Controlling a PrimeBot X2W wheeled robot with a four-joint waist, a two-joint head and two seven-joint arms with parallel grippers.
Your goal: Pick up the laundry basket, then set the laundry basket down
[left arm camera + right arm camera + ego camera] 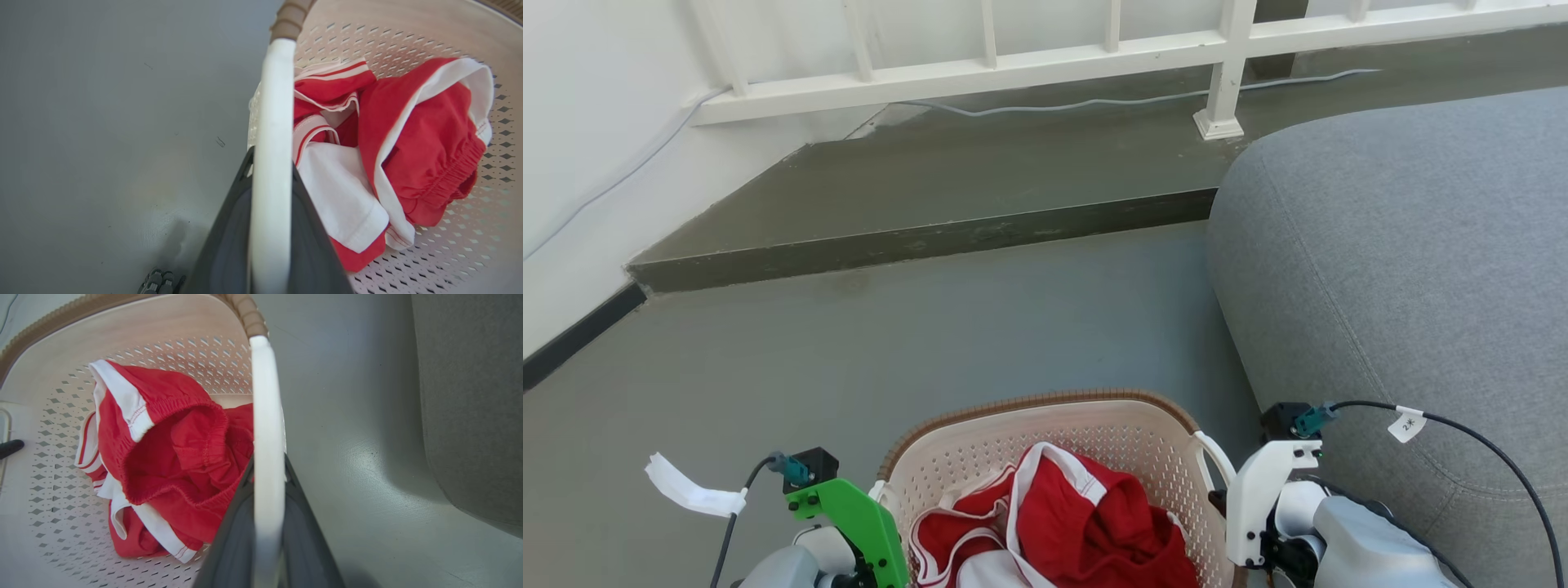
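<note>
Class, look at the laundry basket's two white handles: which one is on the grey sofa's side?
The right handle, between the right gripper's fingers: the grey sofa stands beyond it. The left handle borders bare floor.

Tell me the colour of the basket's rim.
Brown, woven-look; the laundry basket's rim shows best in the head view.

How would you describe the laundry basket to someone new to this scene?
Start at the big grey upholstered seat on the right; the laundry basket is just left of it. It's the oval cream perforated tub with a brown woven-look rim, holding red-and-white clothes.
</note>
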